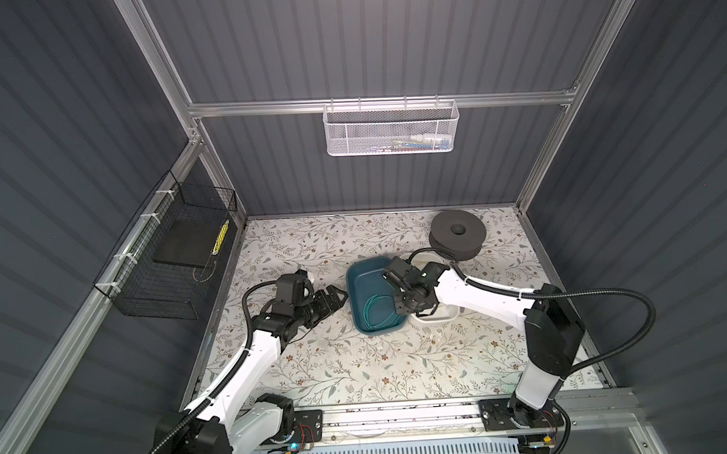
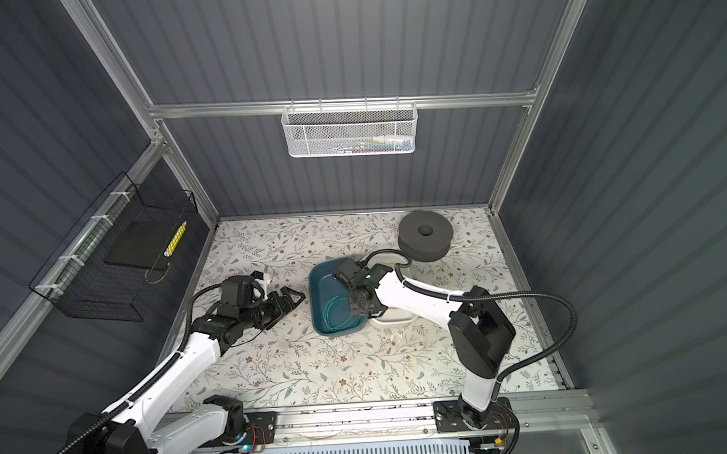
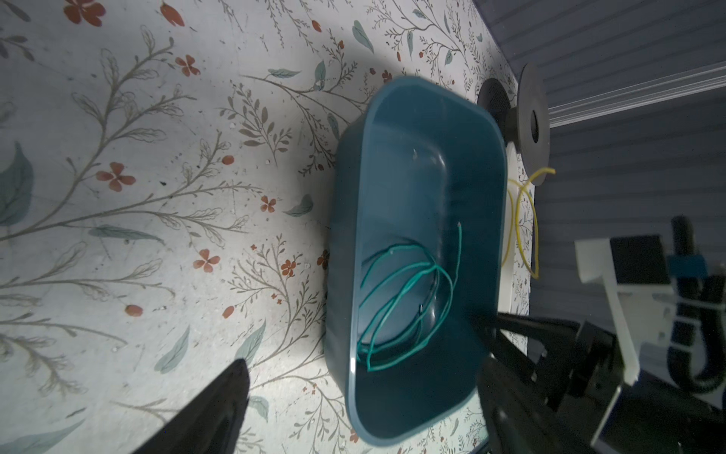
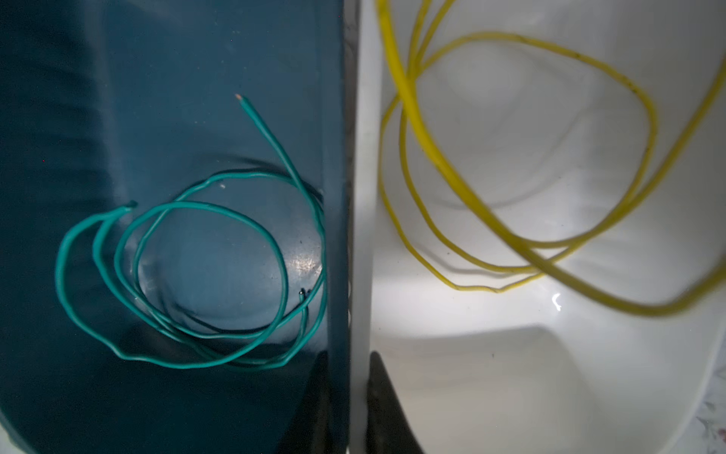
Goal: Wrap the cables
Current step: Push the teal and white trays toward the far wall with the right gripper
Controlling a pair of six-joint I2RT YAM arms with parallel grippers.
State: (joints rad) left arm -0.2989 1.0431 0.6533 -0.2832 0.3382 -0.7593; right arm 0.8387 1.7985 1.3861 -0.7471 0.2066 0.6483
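The teal-green cable [image 4: 196, 203] lies coiled in loose loops on the floor of a teal bin [image 1: 355, 278], also seen in both top views [image 1: 377, 313] [image 2: 335, 314] and the left wrist view [image 3: 404, 246]. The yellow cable [image 4: 510, 243] curls in the white bin [image 1: 435, 315] beside it, one strand rising above the rim [image 3: 522, 220]. My right gripper [image 4: 347, 357] points down over the seam between the bins. One finger is inside each bin, and the jaws are closed on the two touching walls. My left gripper [image 1: 335, 297] hovers open above the mat just left of the teal bin, holding nothing.
A dark grey spool [image 1: 457, 233] stands on the floral mat behind the white bin. A white mesh basket [image 1: 391, 129] hangs on the back wall and a black wire basket [image 1: 176, 259] on the left wall. Black hoses trail from both arms.
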